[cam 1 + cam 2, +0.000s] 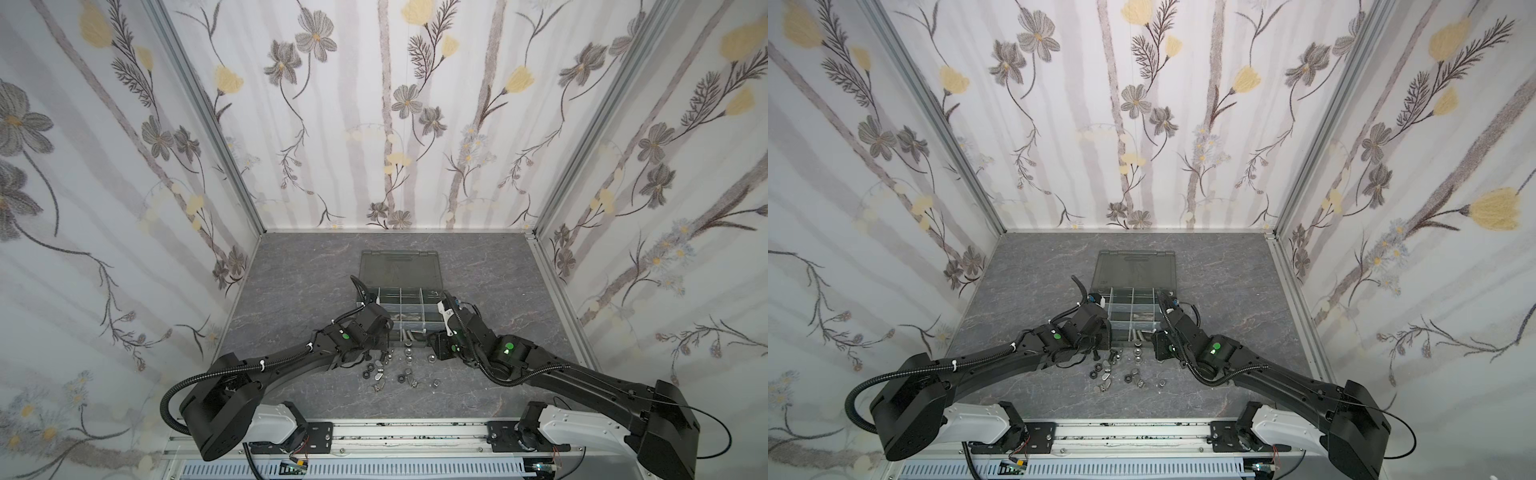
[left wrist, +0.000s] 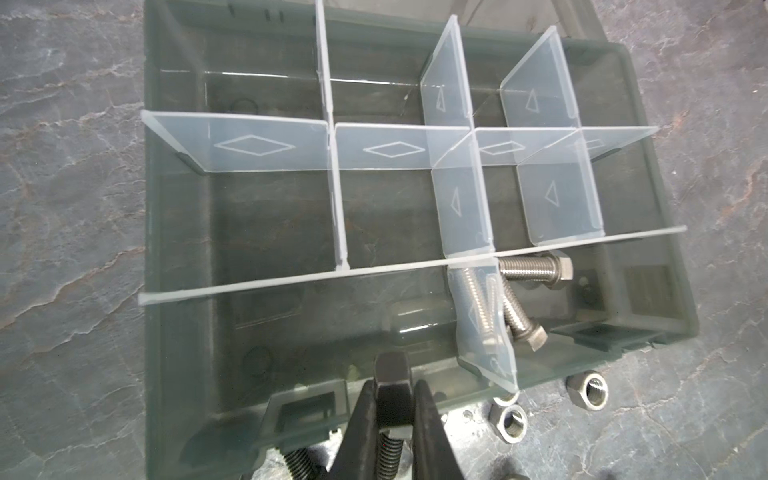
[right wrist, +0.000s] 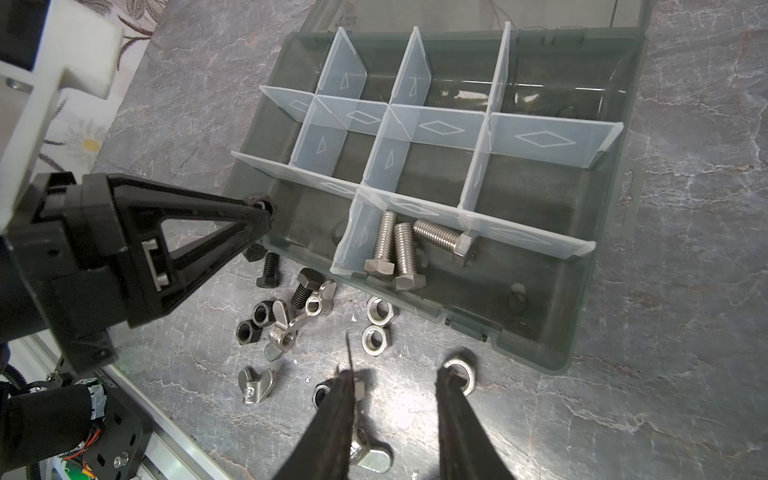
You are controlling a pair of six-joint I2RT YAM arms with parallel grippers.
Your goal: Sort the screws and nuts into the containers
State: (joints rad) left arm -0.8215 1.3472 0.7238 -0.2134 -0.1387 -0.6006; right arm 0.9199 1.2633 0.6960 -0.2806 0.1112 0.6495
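We see the left tool (image 2: 392, 386) pressed together on a black screw (image 2: 390, 451). Its hex head pokes out past the tips and its threaded shank runs back between them, right over the near wall of the organizer box (image 2: 153, 249). In the right wrist view the left tool (image 3: 262, 212) sits at the box's near corner, by the large compartment next to the one holding three silver screws (image 3: 399, 245), which lie loosely side by side against a pale divider (image 3: 353, 232). The right tool (image 3: 399, 386) is spread with nothing between its tips, low over the table (image 3: 665, 291) in front of the box, and a silver nut (image 3: 459, 374) lies just beside one finger. The loose parts lie on the table near the box's front wall: two more black screws (image 3: 270, 270), black nuts (image 3: 262, 311), silver hex nuts (image 3: 380, 311) and silver wing nuts (image 3: 291, 328). In a top view the lid (image 1: 401, 268) lies open behind the box.
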